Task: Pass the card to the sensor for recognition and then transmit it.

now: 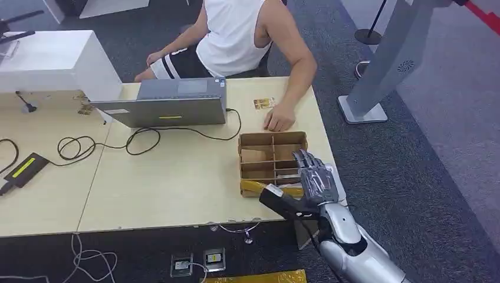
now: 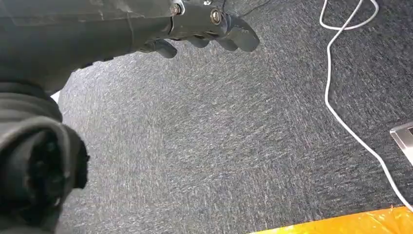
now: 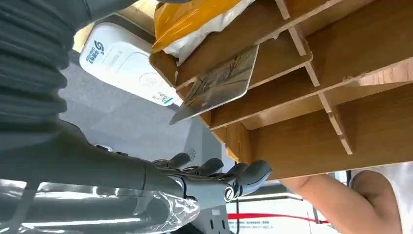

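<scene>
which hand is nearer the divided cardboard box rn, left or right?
Right. The right hand is over the near right corner of the cardboard box, fingers spread, holding nothing. The left hand hangs over the carpet beside a white cable, away from the table.

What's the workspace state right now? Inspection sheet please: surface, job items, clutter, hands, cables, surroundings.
Surface: light wooden table, two panels joined.
Job's things: divided cardboard tray at the table's right end; a card leans out of one compartment; another card lies flat by the person's hand. Sensor: cannot tell which device.
Clutter: open laptop, white box, black device with yellow label, yellow-and-white bag at the tray's near end.
Hands: right hand over the tray, empty, fingers apart; left hand hangs over carpet, empty, fingers extended.
Cables: black cable looped on the table; white cable on the floor.
Surroundings: seated person, grey carpet, kiosk stand.
</scene>
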Robot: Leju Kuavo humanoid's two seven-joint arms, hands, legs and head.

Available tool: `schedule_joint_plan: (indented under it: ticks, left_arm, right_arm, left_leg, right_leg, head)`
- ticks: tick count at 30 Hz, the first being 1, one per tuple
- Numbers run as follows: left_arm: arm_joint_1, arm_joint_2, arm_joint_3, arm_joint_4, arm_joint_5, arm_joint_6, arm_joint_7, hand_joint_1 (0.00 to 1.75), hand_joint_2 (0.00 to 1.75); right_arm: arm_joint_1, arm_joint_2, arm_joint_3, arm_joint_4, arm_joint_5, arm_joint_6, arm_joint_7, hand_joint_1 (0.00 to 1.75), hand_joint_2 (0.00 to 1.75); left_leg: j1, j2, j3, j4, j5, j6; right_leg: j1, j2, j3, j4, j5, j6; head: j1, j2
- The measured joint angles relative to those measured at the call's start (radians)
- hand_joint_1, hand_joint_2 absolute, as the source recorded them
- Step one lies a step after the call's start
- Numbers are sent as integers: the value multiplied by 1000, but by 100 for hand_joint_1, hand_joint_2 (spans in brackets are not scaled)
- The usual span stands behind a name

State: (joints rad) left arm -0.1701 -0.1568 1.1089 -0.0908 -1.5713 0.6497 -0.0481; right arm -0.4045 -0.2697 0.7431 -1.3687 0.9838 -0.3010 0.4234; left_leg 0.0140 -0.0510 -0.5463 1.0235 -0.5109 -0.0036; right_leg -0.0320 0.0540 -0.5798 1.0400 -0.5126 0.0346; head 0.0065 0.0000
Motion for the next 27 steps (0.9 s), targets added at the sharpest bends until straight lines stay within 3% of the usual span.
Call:
schedule_joint_plan:
  ticks: [1, 2, 4, 5, 27]
  left_arm:
    - [0, 0, 0, 0, 0, 0, 0, 0, 0]
    - [0, 0, 0, 0, 0, 0, 0, 0, 0]
    - [0, 0, 0, 0, 0, 0, 0, 0, 0]
    - [0, 0, 0, 0, 0, 0, 0, 0, 0]
    - [-4, 0, -7, 0, 0, -1, 7, 0, 0]
  right_arm:
    - [0, 1, 0, 2, -1, 0, -1, 0, 175]
    - [0, 1, 0, 3, -1, 0, -1, 14, 175]
    - [0, 2, 0, 5, -1, 0, -2, 164, 175]
    - [0, 4, 0, 7, -1, 0, -2, 175, 175]
    - [-26, 26, 0, 41, -26, -10, -21, 175, 175]
  left_leg:
    - [0, 0, 0, 0, 0, 0]
    - [0, 0, 0, 0, 0, 0]
    - [0, 0, 0, 0, 0, 0]
    - [0, 0, 0, 0, 0, 0]
    - [0, 0, 0, 0, 0, 0]
  right_leg:
    - [0, 0, 0, 0, 0, 0]
    - [0, 0, 0, 0, 0, 0]
    - [0, 0, 0, 0, 0, 0]
    - [0, 0, 0, 0, 0, 0]
    - [0, 0, 0, 0, 0, 0]
  head:
    - [0, 0]
    - [0, 0]
    - [0, 0]
    - [0, 0]
    - [0, 0]
